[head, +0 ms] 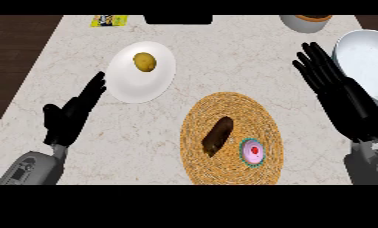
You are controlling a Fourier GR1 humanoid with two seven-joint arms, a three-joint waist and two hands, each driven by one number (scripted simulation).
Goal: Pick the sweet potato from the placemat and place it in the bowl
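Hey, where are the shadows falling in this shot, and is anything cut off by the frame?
Head view: the sweet potato casts no clear shadow on the placemat; lighting is even, without glare. The bowl is cut off at the right edge.

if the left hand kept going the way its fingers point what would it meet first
Probably the white plate holding the potato: the left hand points up and right at its near edge, though height is unclear.

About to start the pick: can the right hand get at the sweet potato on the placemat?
Probably yes. The open right hand has bare counter between it and the sweet potato; only the small cupcake lies beside it.
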